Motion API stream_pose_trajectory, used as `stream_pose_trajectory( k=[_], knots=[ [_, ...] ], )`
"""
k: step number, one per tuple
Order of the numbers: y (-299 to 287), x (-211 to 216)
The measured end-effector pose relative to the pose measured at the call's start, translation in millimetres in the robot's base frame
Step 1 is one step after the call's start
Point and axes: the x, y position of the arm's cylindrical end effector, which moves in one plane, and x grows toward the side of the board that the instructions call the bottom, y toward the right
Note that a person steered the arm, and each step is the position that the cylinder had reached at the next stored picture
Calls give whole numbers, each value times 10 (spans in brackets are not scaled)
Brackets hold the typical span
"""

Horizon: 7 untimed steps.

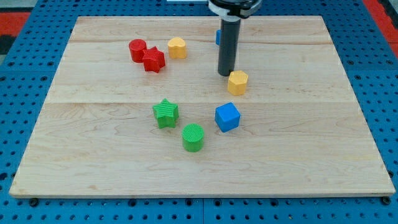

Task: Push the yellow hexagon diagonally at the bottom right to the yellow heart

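Right, your tip (225,74) sits just at the upper left of the yellow hexagon (237,82), mid-counter (93,162); the yellow heart (177,47) lies well apart toward the view's top left. No claw on this rod, so nothing to spread or pinch. The block looks light, hard and slippery: push its flat side squarely, or it'll likely spin off.

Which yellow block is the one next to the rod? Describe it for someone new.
On the wooden board, find the dark rod near top centre. My tip ends just left of the yellow hexagon block. The other yellow block sits farther left, beside two red blocks.
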Motion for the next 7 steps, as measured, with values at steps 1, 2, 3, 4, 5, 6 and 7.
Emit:
stream_pose_trajectory(
  k=[1, 2, 3, 4, 5, 6, 7],
  knots=[
    [6, 95],
    [153, 122],
    [163, 135],
    [163, 161],
    [224, 65],
    [456, 62],
    [590, 62]
  ],
)
